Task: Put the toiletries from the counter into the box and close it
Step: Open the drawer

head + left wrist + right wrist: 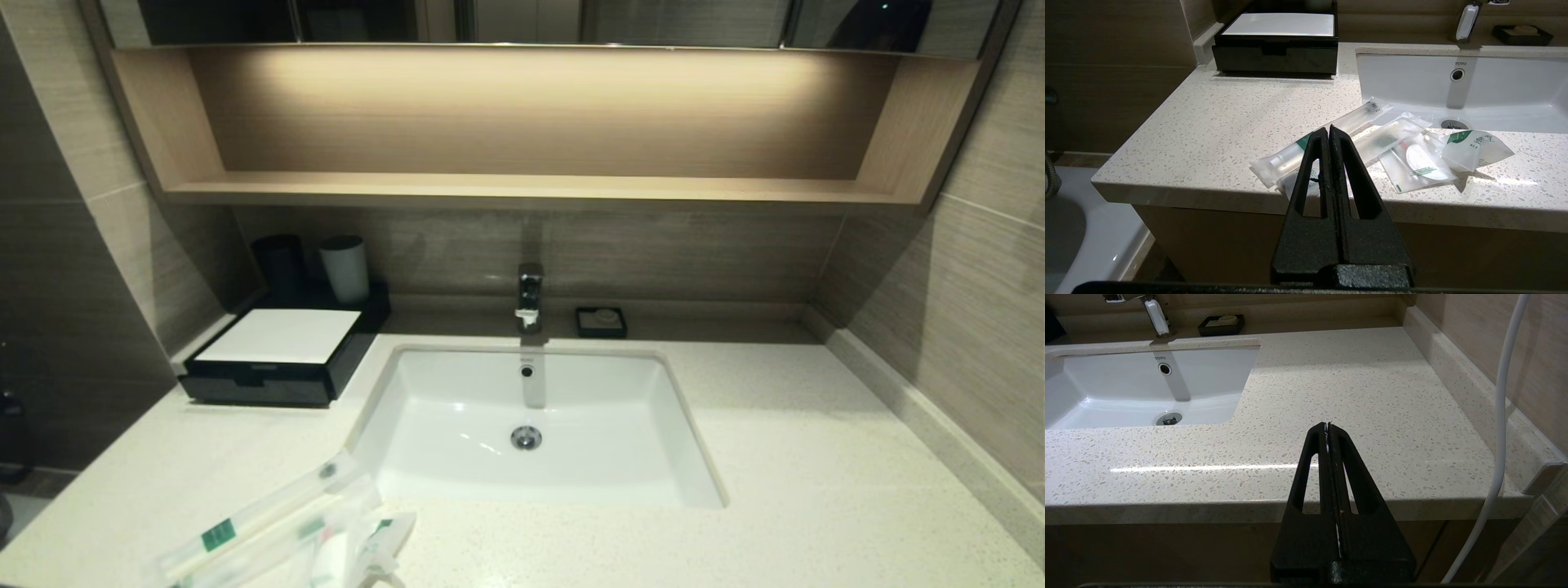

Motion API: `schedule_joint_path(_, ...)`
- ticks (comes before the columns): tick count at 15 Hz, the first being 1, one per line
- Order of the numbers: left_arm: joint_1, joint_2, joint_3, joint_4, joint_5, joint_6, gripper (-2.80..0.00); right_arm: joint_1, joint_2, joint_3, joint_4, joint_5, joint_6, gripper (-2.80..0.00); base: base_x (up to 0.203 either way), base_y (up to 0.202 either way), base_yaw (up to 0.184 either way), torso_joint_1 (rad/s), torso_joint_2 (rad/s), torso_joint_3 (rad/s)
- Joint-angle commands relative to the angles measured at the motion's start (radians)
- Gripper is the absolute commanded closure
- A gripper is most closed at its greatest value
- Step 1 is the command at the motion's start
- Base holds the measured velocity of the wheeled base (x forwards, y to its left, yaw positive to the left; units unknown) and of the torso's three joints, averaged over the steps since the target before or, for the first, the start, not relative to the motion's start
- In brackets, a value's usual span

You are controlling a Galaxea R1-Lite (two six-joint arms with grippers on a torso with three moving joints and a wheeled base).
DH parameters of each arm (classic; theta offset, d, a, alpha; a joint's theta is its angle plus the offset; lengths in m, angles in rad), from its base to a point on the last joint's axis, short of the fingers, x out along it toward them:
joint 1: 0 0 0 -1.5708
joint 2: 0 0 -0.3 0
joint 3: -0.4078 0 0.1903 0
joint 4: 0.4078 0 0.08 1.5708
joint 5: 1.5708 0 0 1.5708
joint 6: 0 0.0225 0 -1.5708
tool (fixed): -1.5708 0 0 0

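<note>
Several clear plastic-wrapped toiletries (pixel 286 531) lie in a loose pile at the counter's (pixel 775 457) front left edge, in front of the sink. In the left wrist view the toiletries (pixel 1412 159) include a long thin packet with a green label (pixel 1331 136). The black box (pixel 277 359) with a white top panel stands at the back left, its front drawer shut; it also shows in the left wrist view (pixel 1278 49). My left gripper (pixel 1329 130) is shut and empty, off the counter's front edge before the packets. My right gripper (pixel 1327 425) is shut and empty, off the front edge right of the sink.
A white sink (pixel 653 482) sits mid-counter with a chrome tap (pixel 529 294) behind. A small black soap dish (pixel 601 322) stands right of the tap. A black cup (pixel 279 261) and a white cup (pixel 344 268) stand behind the box. A white cable (pixel 1500 428) hangs by the right wall.
</note>
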Motion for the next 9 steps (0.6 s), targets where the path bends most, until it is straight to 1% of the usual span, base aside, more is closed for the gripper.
schedule_joint_path(1, 0.000, 0.000, 0.005, -0.003, -0.002, 0.001, 0.00, 0.001, 0.000, 0.000, 0.000, 0.000, 0.001, 0.00, 0.000, 0.000, 0.000, 0.000, 0.00, 0.000)
schedule_joint_path(3, 0.000, 0.000, 0.003, 0.002, -0.009, 0.025, 0.00, 0.001, 0.000, 0.000, 0.000, 0.000, 0.001, 0.00, 0.000, 0.000, 0.000, 0.000, 0.00, 0.000)
schedule_joint_path(7, 0.000, 0.000, -0.004, 0.024, -0.005, 0.022, 0.00, 0.001, 0.000, 0.000, 0.000, 0.000, 0.001, 0.00, 0.000, 0.000, 0.000, 0.000, 0.00, 0.000)
schedule_joint_path(9, 0.000, 0.000, -0.023, 0.057, -0.006, 0.031, 0.00, 0.001, 0.000, 0.000, 0.000, 0.000, 0.001, 0.00, 0.000, 0.000, 0.000, 0.000, 0.00, 0.000)
